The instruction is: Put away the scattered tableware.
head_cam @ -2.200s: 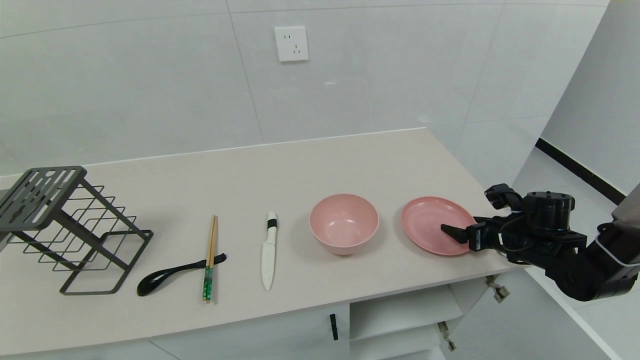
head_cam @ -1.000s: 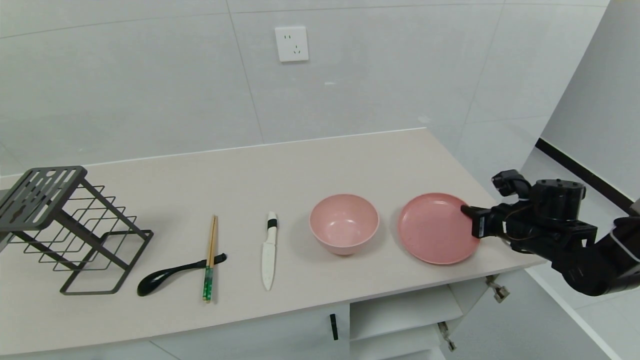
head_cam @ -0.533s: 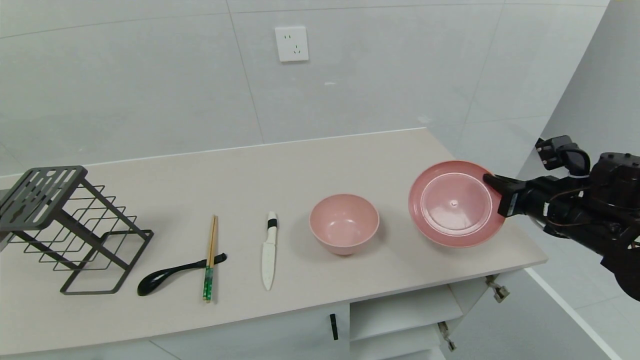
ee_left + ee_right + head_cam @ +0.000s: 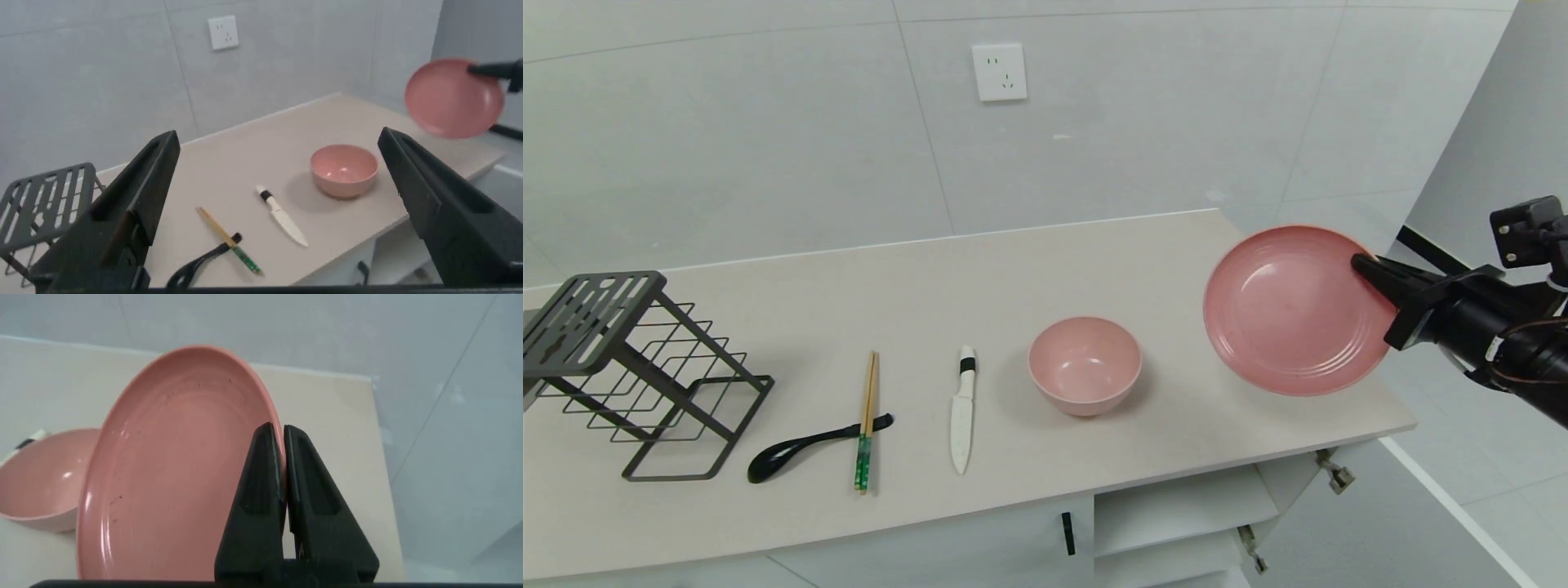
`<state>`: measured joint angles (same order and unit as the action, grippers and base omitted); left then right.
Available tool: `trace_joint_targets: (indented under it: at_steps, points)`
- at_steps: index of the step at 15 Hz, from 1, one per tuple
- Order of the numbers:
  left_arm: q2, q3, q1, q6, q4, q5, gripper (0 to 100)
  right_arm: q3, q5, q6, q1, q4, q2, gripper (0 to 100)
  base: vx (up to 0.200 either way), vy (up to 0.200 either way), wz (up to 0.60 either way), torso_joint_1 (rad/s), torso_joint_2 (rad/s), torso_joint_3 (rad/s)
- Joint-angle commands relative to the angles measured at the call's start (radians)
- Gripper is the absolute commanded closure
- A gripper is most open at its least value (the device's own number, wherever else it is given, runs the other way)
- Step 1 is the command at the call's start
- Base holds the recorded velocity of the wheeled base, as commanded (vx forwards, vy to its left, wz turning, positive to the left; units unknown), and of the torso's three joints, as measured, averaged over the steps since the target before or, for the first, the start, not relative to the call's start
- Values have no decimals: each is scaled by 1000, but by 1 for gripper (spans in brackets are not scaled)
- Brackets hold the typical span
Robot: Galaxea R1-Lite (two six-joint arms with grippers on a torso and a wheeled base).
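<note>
My right gripper (image 4: pixel 1365 269) is shut on the rim of the pink plate (image 4: pixel 1290 314), holding it tilted in the air above the counter's right end. The right wrist view shows both fingers (image 4: pixel 263 478) pinching the plate (image 4: pixel 176 469) edge. A pink bowl (image 4: pixel 1084 364) sits on the counter left of the plate. Further left lie a white knife (image 4: pixel 963 410), wooden chopsticks (image 4: pixel 867 420) and a black spoon (image 4: pixel 805 447). The dark wire rack (image 4: pixel 629 367) stands at the far left. My left gripper (image 4: pixel 278 278) is open, high above the counter's front, with nothing between its fingers.
The beige counter (image 4: pixel 980 269) ends just right of the plate, with a drop to the floor beyond. A white tiled wall with a socket (image 4: pixel 999 71) runs behind. Open shelves (image 4: pixel 1176 514) sit below the counter's front right.
My right gripper closed on the plate's rim, lifted it off the counter and raised it up and right, tilting it on edge. The rest has stayed put.
</note>
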<state>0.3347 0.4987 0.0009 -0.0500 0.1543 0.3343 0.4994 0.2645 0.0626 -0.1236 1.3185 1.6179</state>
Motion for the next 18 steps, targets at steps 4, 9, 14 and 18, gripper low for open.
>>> trace_joint_targets:
  at_steps: [4, 9, 14, 18]
  points:
    - [445, 35, -96, -105, 202, 189, 0, -13, 16, -6, 9, 56, -18, 100, 0, 0, 0, 0, 0, 0]
    - [719, -11, -153, -27, 628, 373, 0, -67, 42, -1, 44, 76, -102, 100, 0, 0, 0, 0, 0, 0]
    - [876, -2, -154, 153, 643, 327, 0, -114, 44, -3, 53, 91, -187, 100, 0, 0, 0, 0, 0, 0]
    - [1069, 35, -205, 156, 611, 106, 0, -117, 45, -1, 64, 93, -185, 100, 0, 0, 0, 0, 0, 0]
